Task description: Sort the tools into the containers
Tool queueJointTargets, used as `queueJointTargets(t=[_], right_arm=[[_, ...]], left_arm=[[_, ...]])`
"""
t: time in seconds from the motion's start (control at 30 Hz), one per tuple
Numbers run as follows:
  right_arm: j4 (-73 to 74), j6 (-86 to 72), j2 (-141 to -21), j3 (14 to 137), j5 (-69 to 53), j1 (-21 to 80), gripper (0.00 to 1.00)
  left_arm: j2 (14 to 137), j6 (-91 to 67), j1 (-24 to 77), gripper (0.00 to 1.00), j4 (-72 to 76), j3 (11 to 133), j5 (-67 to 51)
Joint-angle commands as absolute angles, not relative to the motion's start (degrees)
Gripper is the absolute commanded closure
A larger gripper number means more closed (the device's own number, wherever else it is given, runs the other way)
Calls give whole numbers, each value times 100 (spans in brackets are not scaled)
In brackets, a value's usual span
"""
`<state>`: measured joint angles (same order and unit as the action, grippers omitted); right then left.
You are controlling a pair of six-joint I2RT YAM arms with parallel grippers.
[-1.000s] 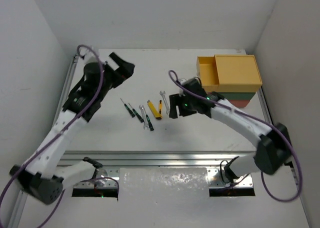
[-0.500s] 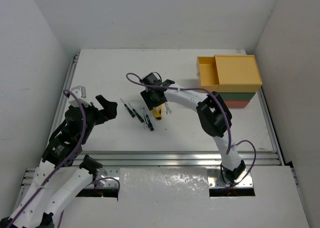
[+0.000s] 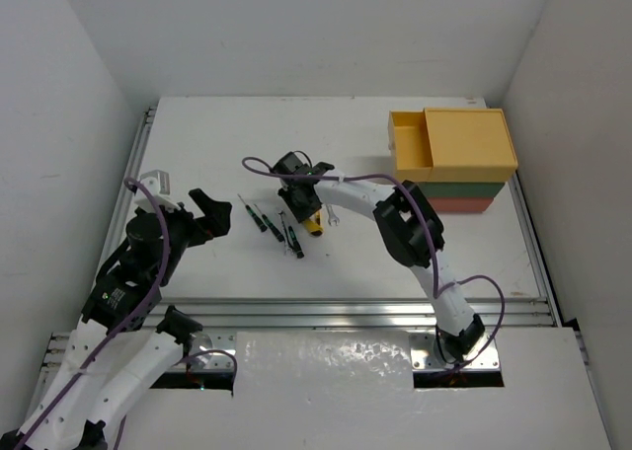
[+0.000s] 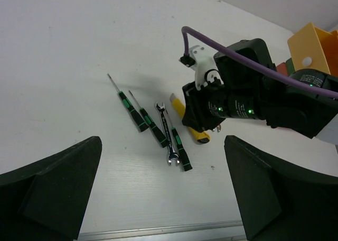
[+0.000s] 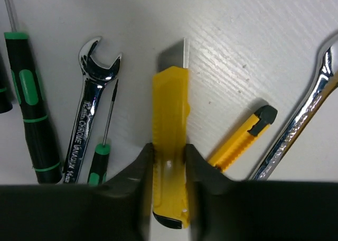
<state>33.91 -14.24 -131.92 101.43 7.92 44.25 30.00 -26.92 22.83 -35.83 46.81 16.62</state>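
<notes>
In the right wrist view my right gripper (image 5: 169, 155) is shut on a yellow utility knife (image 5: 170, 103) that lies on the table, one finger pressed against each side. Beside it lie a smaller yellow-and-black knife (image 5: 240, 138), two silver wrenches (image 5: 90, 114) (image 5: 303, 119) and green-handled screwdrivers (image 5: 31, 119). From above, the right gripper (image 3: 301, 205) sits over the row of tools (image 3: 286, 228). My left gripper (image 3: 209, 213) hangs open left of them, holding nothing. The containers stand stacked at the back right: yellow (image 3: 469, 139), green (image 3: 464, 187), red (image 3: 464, 204).
The yellow top drawer (image 3: 410, 146) is pulled out to the left. A metal rail (image 3: 326, 312) runs along the table's near edge. White walls close in on the left, back and right. In the left wrist view the screwdrivers (image 4: 153, 130) lie ahead of the wide black fingers (image 4: 53, 188).
My right gripper has moved left over the tools and closed on the yellow utility knife. The left arm has swung down from the back left to the left of the tools, still open.
</notes>
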Motion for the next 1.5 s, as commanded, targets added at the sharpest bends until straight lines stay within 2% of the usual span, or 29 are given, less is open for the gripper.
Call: queueJointTargets(t=[0.0,0.07,0.23,0.37,0.5,0.57,0.7,0.9,1.07,1.13,1.23,1.27,1.33,1.47], right_arm=[[3550,-1380,-13219,10449,826,4570,83],[3586,-1476,-13026,10450,826,4597,96],[3787,-1643,-11999,10529,922,4632,95],[4392,-1512,-10954,10941,1457,4501,94],[5307,-1257,-10732,12046,2135,4079,93],[5703,-1239,-10679,12364,2162,3561,93],[5696,-1108,-10425,12139,2189,2561,93],[5502,-932,-10415,11910,2048,1821,89],[5335,-879,-10564,11795,1828,1538,79],[5361,-896,-10652,11812,1872,1538,63],[5431,-940,-10705,11926,1872,1520,58],[5466,-967,-10722,11988,1872,1521,50],[5563,-984,-10740,12154,1828,1521,42],[5731,-1369,-10425,12086,1407,1547,40]], left_arm=[[2971,-2575,2320,0,-3331,4658,1591],[2927,-2575,2320,0,-3322,4650,1591],[2918,-2566,2320,0,-3305,4641,1573],[2909,-2566,2320,0,-3287,4623,1547],[2909,-2566,2320,0,-3243,4605,1485],[2962,-2558,2320,0,-3234,4588,1441],[3207,-2584,2320,0,-3260,4605,1433],[4015,-2680,2338,0,-3480,4842,1459],[4614,-2988,2530,0,-3349,4869,1230],[4894,-3146,2925,0,-3322,4956,1483],[5413,-3462,3523,0,-3252,5246,1828],[5701,-3567,3698,0,-3200,5317,1837],[6001,-3656,3796,0,-2964,5484,1846],[7027,-3911,3946,1,-2453,5764,1758]])
